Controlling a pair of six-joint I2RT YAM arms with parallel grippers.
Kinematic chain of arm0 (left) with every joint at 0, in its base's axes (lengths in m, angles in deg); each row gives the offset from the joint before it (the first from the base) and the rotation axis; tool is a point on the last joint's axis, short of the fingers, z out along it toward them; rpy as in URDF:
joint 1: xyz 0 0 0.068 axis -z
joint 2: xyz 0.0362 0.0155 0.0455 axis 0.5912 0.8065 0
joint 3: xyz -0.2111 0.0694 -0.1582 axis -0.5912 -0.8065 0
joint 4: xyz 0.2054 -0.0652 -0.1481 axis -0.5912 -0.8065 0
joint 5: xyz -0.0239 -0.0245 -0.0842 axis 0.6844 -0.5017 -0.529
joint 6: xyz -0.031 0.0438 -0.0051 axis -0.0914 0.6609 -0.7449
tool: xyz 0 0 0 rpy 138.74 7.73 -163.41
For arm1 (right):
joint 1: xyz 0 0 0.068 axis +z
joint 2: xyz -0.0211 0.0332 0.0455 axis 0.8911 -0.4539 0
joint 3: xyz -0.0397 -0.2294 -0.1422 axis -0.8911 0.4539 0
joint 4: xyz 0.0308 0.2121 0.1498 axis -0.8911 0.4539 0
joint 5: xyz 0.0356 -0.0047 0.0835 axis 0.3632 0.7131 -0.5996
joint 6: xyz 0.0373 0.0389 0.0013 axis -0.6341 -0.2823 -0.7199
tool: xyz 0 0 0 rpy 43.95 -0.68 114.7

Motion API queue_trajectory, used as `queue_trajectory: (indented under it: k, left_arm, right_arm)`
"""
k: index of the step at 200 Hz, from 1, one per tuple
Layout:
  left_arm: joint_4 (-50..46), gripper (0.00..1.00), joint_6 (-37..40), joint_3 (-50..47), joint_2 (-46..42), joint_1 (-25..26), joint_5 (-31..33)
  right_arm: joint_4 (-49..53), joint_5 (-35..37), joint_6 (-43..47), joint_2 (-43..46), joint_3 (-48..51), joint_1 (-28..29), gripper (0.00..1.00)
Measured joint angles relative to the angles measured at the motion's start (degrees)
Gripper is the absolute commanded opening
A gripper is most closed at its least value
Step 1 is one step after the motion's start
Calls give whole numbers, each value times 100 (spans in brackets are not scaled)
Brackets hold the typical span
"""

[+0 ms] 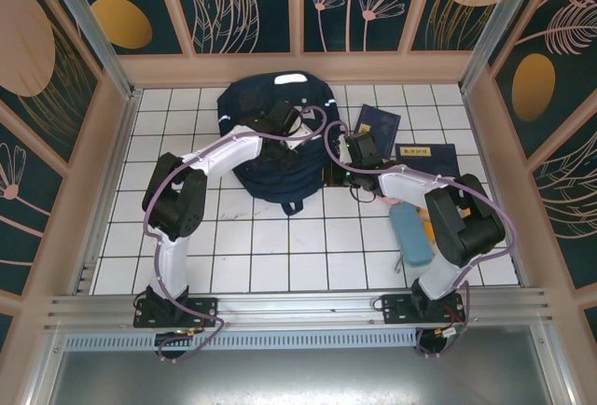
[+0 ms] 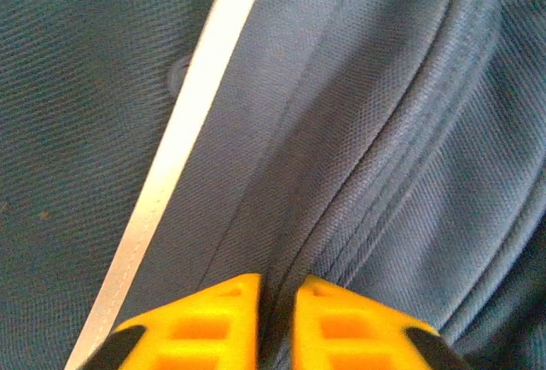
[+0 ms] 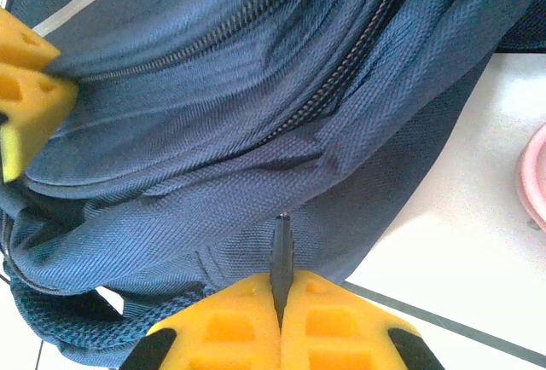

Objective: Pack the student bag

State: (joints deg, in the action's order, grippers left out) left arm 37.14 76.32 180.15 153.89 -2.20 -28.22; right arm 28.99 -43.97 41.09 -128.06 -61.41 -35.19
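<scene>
The student bag (image 1: 250, 102), dark navy with a white stripe (image 2: 183, 157), lies at the back middle of the tiled table. My left gripper (image 1: 284, 136) rests on top of it, its yellow jaws shut on a raised fold of the bag's fabric (image 2: 277, 289). My right gripper (image 1: 338, 164) is at the bag's right side. Its jaws (image 3: 281, 280) are shut on a thin dark tab (image 3: 281, 242) sticking out from the bag's lower edge, below two zip lines (image 3: 341, 72). The left gripper's yellow fingers (image 3: 26, 89) show at the upper left of the right wrist view, pinching the fabric.
Two navy booklets (image 1: 378, 125) (image 1: 427, 158) lie right of the bag. A light blue case (image 1: 410, 232) and a pink object (image 1: 392, 202) sit by the right arm. Patterned walls close in the table on three sides. White tiles (image 1: 270, 246) lie in front of the bag.
</scene>
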Motion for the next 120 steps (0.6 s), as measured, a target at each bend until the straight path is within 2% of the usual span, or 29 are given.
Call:
queue_trajectory:
  k: [32, 68, 120]
  left_arm:
    - [234, 0, -540, 63, 0, 0, 35]
    - [299, 0, -1185, 197, 0, -7, 9]
    - [-146, 0, -1648, 1069, 125, -74, -256]
  right_arm:
    - [20, 2, 136, 297, 2, 157, 0]
    - [46, 11, 151, 599, 63, 688, 0]
    - [-424, 181, -9, 632, 306, 1349, 0]
